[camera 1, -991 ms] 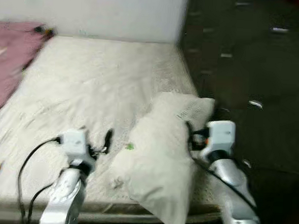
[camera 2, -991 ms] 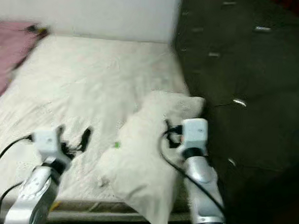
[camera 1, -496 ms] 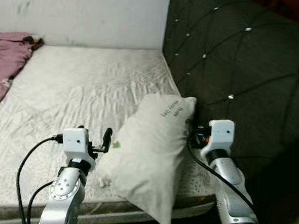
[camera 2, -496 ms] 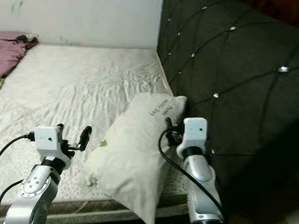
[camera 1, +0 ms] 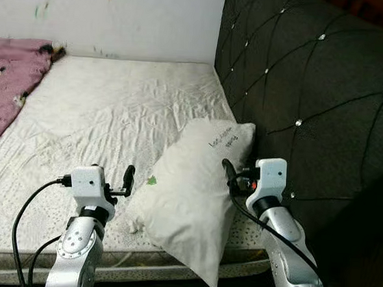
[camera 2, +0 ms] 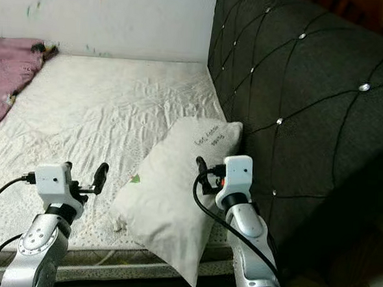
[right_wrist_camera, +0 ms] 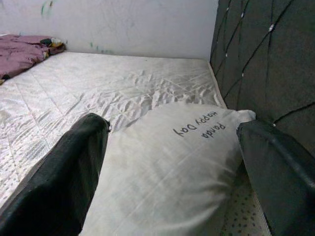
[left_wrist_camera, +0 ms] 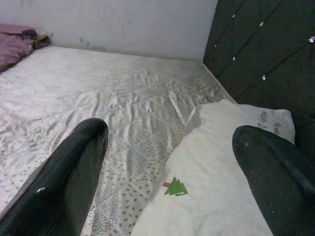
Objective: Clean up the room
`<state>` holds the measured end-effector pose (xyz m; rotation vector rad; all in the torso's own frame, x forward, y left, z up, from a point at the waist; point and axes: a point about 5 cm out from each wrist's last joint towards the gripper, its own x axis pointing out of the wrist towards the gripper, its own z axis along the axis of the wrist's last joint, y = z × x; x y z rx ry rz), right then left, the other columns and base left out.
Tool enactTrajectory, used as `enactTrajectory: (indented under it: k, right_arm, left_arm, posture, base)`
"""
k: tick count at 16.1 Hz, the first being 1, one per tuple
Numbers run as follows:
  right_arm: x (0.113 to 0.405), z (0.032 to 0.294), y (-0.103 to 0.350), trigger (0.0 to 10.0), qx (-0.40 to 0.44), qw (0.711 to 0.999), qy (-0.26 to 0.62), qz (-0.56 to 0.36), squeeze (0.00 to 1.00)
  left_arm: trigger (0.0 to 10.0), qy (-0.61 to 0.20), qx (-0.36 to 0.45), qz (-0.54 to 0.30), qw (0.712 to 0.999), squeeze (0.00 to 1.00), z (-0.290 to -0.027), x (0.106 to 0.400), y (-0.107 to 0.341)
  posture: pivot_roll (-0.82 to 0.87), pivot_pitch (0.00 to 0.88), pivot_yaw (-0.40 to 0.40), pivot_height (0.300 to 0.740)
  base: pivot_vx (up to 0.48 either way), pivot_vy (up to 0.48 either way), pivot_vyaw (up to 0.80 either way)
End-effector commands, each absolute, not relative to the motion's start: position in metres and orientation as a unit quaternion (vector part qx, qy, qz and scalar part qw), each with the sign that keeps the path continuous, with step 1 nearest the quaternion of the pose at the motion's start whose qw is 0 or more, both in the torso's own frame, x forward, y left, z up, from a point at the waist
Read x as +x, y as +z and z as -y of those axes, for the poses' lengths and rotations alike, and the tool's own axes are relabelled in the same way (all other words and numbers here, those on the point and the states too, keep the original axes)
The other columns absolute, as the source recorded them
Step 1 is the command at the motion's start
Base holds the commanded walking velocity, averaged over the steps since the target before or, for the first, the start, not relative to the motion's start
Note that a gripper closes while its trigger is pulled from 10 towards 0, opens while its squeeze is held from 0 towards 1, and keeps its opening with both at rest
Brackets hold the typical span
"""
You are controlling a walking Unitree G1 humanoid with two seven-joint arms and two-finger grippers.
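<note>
Left eye view has my two arms raised over the near edge of the bed (camera 1: 102, 112), with the white pillow (camera 1: 192, 189) lying between them, one end against the dark tufted headboard (camera 1: 312, 92). My left gripper (left_wrist_camera: 167, 162) hovers with its fingers (left_wrist_camera: 74, 167) spread, the pillow's green tree print just ahead of them. My right gripper (right_wrist_camera: 172, 162) is released too, fingers (right_wrist_camera: 74, 167) wide on either side of the pillow's lettered end. A pink blanket (camera 1: 10, 80) lies far beyond my left fingers.
</note>
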<state>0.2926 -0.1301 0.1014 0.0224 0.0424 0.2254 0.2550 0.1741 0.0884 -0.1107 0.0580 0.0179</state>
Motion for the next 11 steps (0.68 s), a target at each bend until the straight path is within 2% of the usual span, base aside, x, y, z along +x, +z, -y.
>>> enactTrajectory:
  k: [1,6,10,11]
  right_arm:
    - [0.292,0.128,0.107,10.0,0.012,0.993,0.119,-0.011,0.00]
    - [0.288,0.140,0.103,10.0,-0.011,0.997,0.081,-0.010,0.00]
    - [0.284,0.156,0.101,10.0,-0.015,1.000,0.021,-0.014,0.00]
    - [0.278,0.167,0.098,10.0,-0.013,1.000,-0.015,-0.023,0.00]
  left_arm:
    - [10.0,0.018,-0.054,-0.031,0.998,0.00,-0.177,0.254,0.089]
    - [10.0,0.057,-0.041,-0.030,0.997,0.00,-0.192,0.246,0.088]
    - [10.0,0.087,-0.048,-0.018,0.995,0.00,-0.200,0.239,0.090]
    - [10.0,0.082,-0.059,-0.005,0.995,0.00,-0.201,0.234,0.092]
  posture:
    - [0.06,0.040,-0.020,0.685]
    - [0.06,0.054,-0.020,0.681]
    - [0.06,0.068,-0.021,0.681]
    - [0.06,0.074,-0.023,0.681]
  base:
    - [0.000,0.000,0.00]
    - [0.000,0.000,0.00]
    - [0.000,0.000,0.00]
    - [0.000,0.000,0.00]
